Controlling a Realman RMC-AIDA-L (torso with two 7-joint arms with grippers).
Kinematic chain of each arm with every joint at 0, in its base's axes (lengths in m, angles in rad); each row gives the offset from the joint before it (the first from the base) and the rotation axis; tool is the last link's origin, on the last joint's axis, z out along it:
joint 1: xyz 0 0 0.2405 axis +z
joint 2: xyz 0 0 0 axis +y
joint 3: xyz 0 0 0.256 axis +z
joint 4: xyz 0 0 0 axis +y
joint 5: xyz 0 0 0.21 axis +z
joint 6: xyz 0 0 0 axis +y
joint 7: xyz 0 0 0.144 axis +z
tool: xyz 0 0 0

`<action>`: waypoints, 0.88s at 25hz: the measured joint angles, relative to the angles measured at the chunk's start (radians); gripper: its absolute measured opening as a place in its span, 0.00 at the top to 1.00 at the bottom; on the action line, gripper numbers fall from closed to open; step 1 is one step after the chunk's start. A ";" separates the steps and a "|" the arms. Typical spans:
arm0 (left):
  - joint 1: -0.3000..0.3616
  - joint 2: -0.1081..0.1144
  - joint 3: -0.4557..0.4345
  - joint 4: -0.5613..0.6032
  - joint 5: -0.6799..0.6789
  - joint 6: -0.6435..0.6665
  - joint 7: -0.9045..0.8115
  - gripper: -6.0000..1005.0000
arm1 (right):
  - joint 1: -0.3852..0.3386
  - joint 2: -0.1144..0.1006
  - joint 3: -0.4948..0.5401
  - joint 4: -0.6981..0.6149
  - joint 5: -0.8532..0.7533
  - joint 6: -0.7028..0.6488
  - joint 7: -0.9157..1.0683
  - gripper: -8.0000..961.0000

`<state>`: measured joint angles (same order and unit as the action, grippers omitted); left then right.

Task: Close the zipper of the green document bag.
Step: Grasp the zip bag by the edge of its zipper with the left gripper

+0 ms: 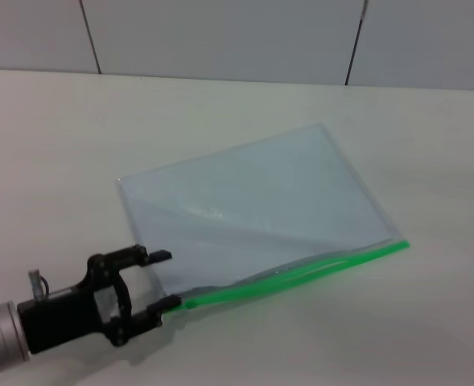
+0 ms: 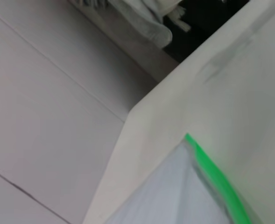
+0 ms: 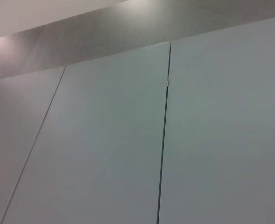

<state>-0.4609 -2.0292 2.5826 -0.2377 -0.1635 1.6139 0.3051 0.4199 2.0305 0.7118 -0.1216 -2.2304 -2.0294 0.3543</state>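
My left claw (image 1: 162,279), fingers apart, straddles the flimsy, slippery translucent blue-grey plastic document bag's (image 1: 253,201) seven-o'clock corner. I'd pinch there, at the bright green zipper strip's (image 1: 301,277) end.

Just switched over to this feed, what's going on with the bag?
The left hand is open at the near left corner of the green document bag, which lies flat on the white table. Its lower finger sits at the end of the zipper, whose strips look parted along the middle, so not yet closed. The right hand is out of view.

A pale blue-grey translucent document bag (image 1: 253,205) with a bright green zipper (image 1: 301,277) on a white table (image 1: 51,145).
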 joint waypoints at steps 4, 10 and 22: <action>0.008 0.000 0.000 0.001 0.024 -0.003 0.027 0.38 | 0.001 0.000 0.000 0.000 0.000 0.000 0.000 0.14; 0.015 -0.003 0.000 0.025 0.039 0.001 0.053 0.38 | 0.001 0.001 0.000 0.000 0.000 0.000 0.000 0.14; 0.026 0.002 -0.024 0.043 0.039 0.004 0.085 0.38 | -0.002 0.001 0.000 0.000 0.000 0.000 -0.006 0.15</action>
<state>-0.4354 -2.0275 2.5583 -0.1945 -0.1242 1.6181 0.3902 0.4181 2.0310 0.7117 -0.1212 -2.2303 -2.0294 0.3482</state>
